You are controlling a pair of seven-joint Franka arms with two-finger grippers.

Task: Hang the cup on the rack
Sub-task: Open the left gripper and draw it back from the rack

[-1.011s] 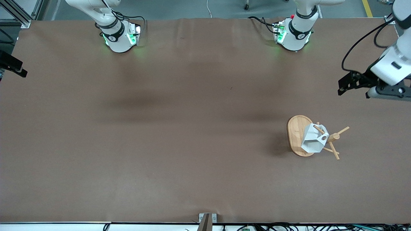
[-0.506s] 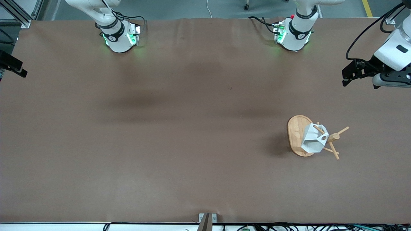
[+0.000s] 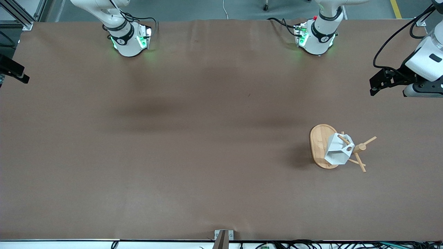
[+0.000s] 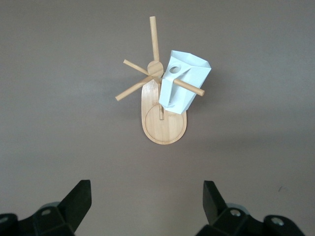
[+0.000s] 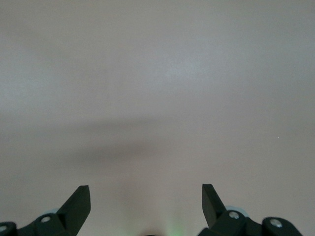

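The white faceted cup (image 3: 337,152) hangs on a peg of the bamboo rack (image 3: 320,140), the peg passing through the hole in its handle tab. The rack stands near the left arm's end of the table. In the left wrist view the cup (image 4: 189,81) hangs beside the rack's post above the oval base (image 4: 165,128). My left gripper (image 3: 373,86) is open and empty, up in the air over the table's left-arm end and apart from the rack; its jaws (image 4: 147,189) stand wide. My right gripper (image 5: 146,191) is open and empty over bare table, and that arm waits.
The brown table (image 3: 193,145) has nothing else lying on it. The two arm bases (image 3: 129,39) (image 3: 316,36) stand along the edge farthest from the front camera. A small metal bracket (image 3: 223,237) sits at the edge nearest it.
My left gripper has drawn away from the rack, toward the robots' side and the left arm's end of the table. The cup stays hanging on its peg. The right arm has not moved.
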